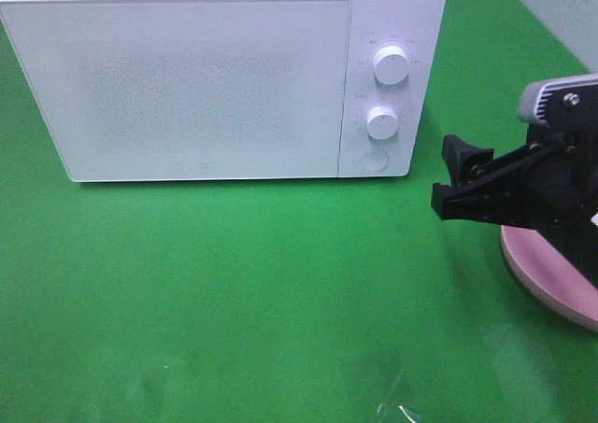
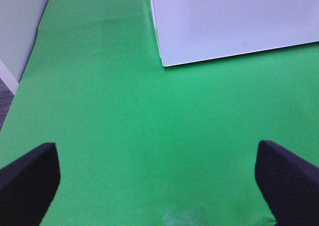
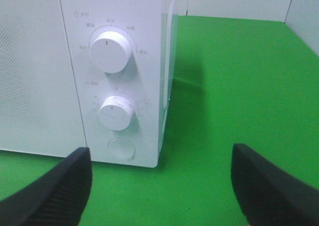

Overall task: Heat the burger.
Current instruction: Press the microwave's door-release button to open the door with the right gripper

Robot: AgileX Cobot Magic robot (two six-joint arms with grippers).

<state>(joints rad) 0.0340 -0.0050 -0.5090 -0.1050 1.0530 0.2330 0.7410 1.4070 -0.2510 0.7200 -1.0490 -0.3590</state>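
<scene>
Pink plate cut off, half hidden beneath right claw, jaws spread empty toward microwave, left claw spread empty

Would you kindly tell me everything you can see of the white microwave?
The microwave is a white, boxy appliance standing upright at the back of the green cloth. Its wide door, with a finely speckled panel, is closed. A control strip on its right carries an upper knob, a lower knob and a round button below. Only the cloth touches it; the right tool hangs apart.
</scene>
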